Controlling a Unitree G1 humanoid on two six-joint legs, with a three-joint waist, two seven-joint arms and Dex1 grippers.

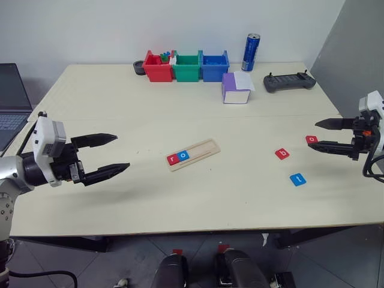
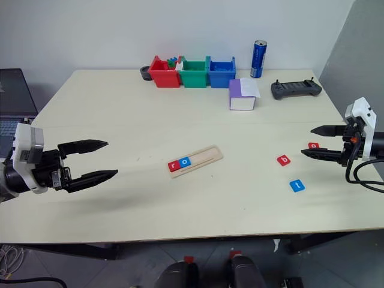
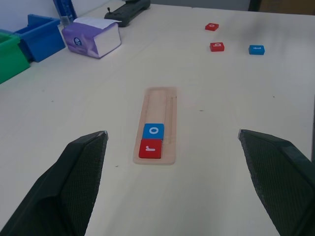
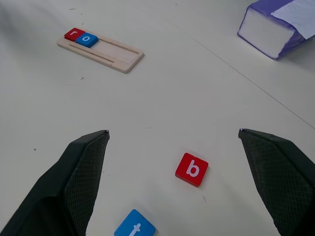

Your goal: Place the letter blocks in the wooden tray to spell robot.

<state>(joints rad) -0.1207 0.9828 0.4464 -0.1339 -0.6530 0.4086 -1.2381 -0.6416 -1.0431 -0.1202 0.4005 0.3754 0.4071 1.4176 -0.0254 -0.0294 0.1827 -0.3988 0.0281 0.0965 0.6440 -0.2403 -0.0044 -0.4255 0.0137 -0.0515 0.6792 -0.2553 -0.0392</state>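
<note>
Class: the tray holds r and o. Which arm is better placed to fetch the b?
Right: its open gripper hovers beside the red b block, while the left gripper hangs beyond the wooden tray.

Tray (image 1: 201, 150) with "r" (image 1: 172, 159), "o" (image 1: 183, 155)

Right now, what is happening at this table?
A robot is spelling "robot" with letter tiles in a wooden tray. The red r and blue o sit at the tray's left end. The red b, blue t and red o lie loose on the table. Left gripper and right gripper are open, holding nothing.
</note>
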